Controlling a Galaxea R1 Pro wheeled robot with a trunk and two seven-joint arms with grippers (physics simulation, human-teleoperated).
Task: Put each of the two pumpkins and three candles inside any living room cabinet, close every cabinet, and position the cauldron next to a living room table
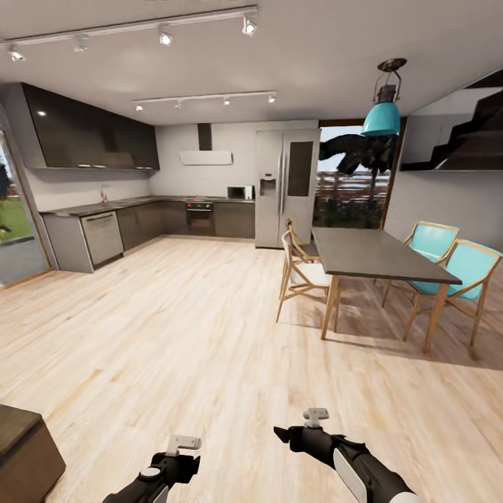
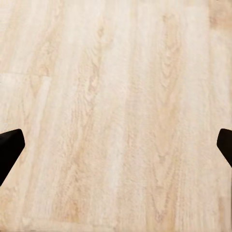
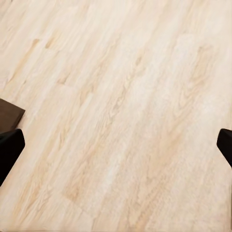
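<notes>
The pumpkins, the candles and the cauldron are out of view. I stand on a pale wood floor (image 1: 181, 335) facing an open kitchen and a dining table. My left gripper (image 2: 116, 150) hangs over bare floorboards, its dark fingertips (image 2: 8, 147) far apart and nothing between them. My right gripper (image 3: 116, 150) is open in the same way above the floor. Both forearms reach in low at the front of the head view, the left arm (image 1: 164, 471) and the right arm (image 1: 349, 457). A dark-brown wooden corner (image 1: 24, 450) sits at my near left; I cannot tell whether it is the cabinet.
A dark-topped dining table (image 1: 374, 253) on wooden legs stands at the right with wooden chairs (image 1: 302, 274) and teal chairs (image 1: 464, 269). Dark grey kitchen cupboards (image 1: 150, 220), a steel fridge (image 1: 286, 185) and a teal pendant lamp (image 1: 383, 115) lie beyond. Open floor stretches ahead.
</notes>
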